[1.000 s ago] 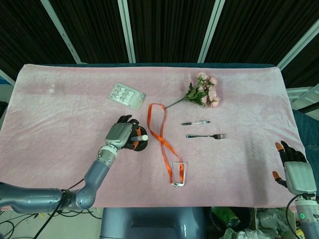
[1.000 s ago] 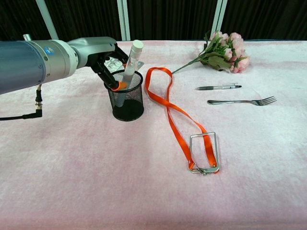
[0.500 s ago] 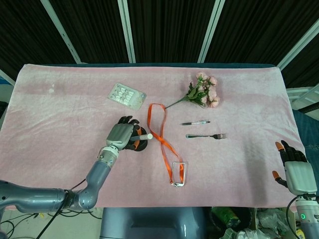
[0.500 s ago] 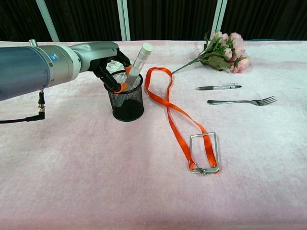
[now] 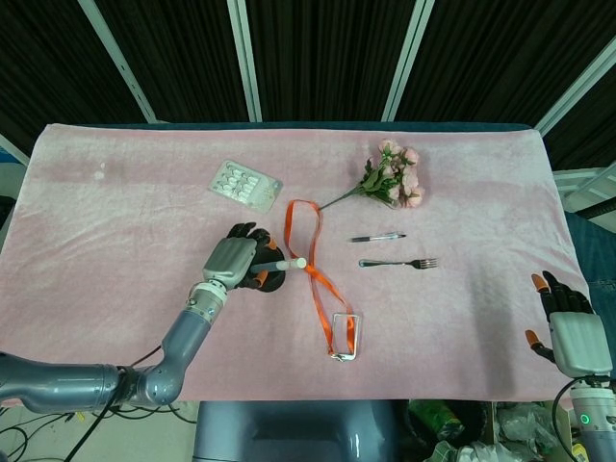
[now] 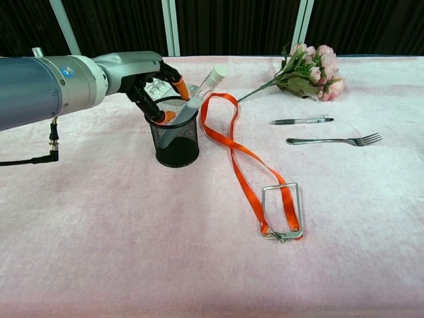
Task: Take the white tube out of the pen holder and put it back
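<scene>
A black mesh pen holder [image 6: 176, 141] stands on the pink cloth, left of centre. The white tube [image 6: 203, 89] leans steeply to the right out of it, with its capped end high and its lower end still inside the rim. My left hand [image 6: 147, 78] is over the holder's far rim and has let go of the tube, its orange-tipped fingers open beside it. From the head view the left hand [image 5: 234, 260] covers most of the holder [image 5: 270, 281], and the tube [image 5: 281, 264] pokes out to the right. My right hand [image 5: 572, 330] hangs off the table's right end, fingers apart, holding nothing.
An orange lanyard [image 6: 234, 150] with a metal clip [image 6: 282, 211] lies just right of the holder. A pen [image 6: 301, 120], a fork [image 6: 333, 140] and a pink flower bunch [image 6: 306, 73] lie further right. A blister pack [image 5: 245, 183] sits behind the holder.
The left hand has tipped the tube further to the right and let go of it; its capped end now hangs over the lanyard. The right hand has not moved.
</scene>
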Controlling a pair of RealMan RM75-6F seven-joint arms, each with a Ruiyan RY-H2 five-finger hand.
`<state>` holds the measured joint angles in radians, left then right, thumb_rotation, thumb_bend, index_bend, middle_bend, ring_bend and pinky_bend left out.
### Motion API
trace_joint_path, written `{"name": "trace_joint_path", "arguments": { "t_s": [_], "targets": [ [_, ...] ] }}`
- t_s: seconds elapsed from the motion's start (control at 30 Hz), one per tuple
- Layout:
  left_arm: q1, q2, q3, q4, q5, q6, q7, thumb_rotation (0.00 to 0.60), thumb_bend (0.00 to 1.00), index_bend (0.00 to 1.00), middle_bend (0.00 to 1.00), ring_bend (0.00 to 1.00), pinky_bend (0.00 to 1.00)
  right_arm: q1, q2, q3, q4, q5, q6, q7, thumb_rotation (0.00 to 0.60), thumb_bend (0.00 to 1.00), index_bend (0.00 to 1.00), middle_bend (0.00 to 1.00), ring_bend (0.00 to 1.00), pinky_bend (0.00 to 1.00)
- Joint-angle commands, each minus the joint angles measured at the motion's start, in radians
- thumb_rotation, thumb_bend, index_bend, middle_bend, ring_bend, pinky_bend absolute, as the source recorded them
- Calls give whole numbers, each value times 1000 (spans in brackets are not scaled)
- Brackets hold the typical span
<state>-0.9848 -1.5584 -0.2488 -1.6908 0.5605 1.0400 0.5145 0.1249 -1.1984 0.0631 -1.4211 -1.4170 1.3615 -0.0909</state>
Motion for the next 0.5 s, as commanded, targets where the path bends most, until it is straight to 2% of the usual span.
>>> {"name": "trace_joint_path", "arguments": {
  "t_s": [0.03,0.2,0.27,0.3,0.37,0.5],
  "targets": [
    [11,20,-3,-28,14,9,-11,600,406,281,156,0,0,-1,1,1,-1,0,2,1,600,189,26,53,138,182],
    [47,82,-8,-114,77,43,-47,600,406,271,142,0,0,-2,2,2,0,0,6,4,600,189,26,53,139,182],
    [78,133,5,-165,167,98,-47,600,406,267,140,0,0,-3,3,4,1,3,7,5,600,189,26,53,139,182],
    [114,186,38,-211,258,185,-6,600,406,264,138,0,0,-4,4,5,3,7,6,6,600,189,26,53,139,182],
    [162,232,82,-262,343,264,22,600,406,256,133,0,0,-4,5,7,5,11,4,7,600,188,26,54,138,182],
    [240,301,141,-332,413,372,65,600,402,224,95,0,0,-4,9,8,8,15,1,13,600,189,26,53,138,182]
  ]
}}
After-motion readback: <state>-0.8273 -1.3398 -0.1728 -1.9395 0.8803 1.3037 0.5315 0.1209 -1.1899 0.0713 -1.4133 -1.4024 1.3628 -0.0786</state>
